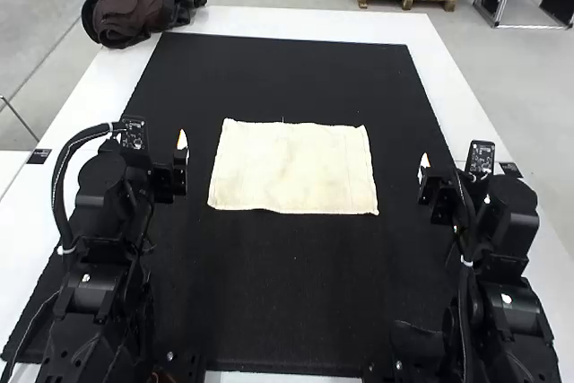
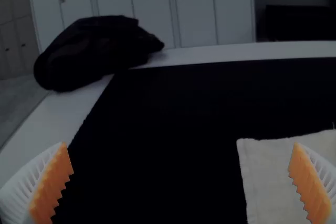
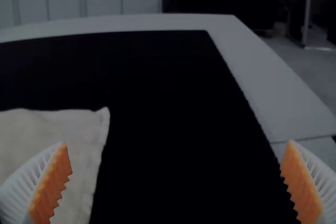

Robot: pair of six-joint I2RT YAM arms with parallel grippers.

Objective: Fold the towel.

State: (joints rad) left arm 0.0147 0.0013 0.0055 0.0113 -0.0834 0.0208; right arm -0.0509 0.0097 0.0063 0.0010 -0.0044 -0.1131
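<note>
- Towel (image 1: 294, 168): cream, rectangular, spread flat; edges slightly wavy, faint discoloration near center.
- Position: on black mat (image 1: 287, 293), between the arms, forward of them.
- Left gripper (image 1: 182, 150): beside towel's left side; fingers wide apart, empty.
- Right gripper (image 1: 424, 168): beyond towel's right side; fingers wide apart, empty.
- Dark garment (image 1: 134, 2): bunched on white table (image 1: 287, 21), far left corner, well apart from towel.
</note>
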